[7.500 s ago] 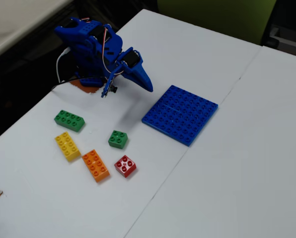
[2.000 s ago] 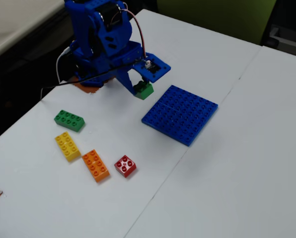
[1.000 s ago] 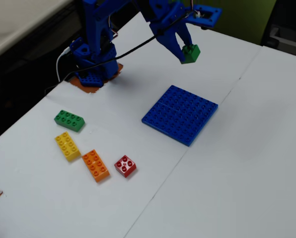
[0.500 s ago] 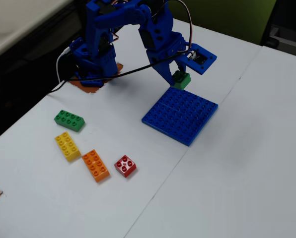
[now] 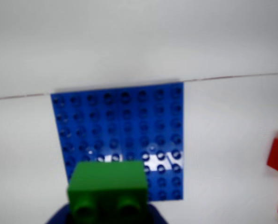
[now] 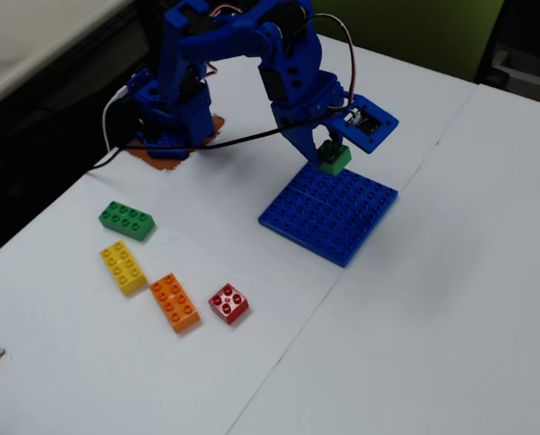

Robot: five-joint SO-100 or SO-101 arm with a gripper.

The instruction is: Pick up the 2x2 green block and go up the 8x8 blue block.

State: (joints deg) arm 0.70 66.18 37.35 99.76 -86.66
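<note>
Gripping the 2x2 green block (image 6: 334, 158) between closed jaws, the gripper (image 6: 332, 159) is holding it in the air directly above the 8x8 blue block (image 6: 329, 208), over the plate's far edge in the fixed view. In the wrist view, the 2x2 green block (image 5: 107, 190) is filling the lower centre, with the 8x8 blue block (image 5: 120, 126) lying on the white table (image 5: 223, 140) beneath and beyond it.

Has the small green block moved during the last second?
Yes. In the fixed view the green block, held in the hand, came down toward the blue plate.
</note>
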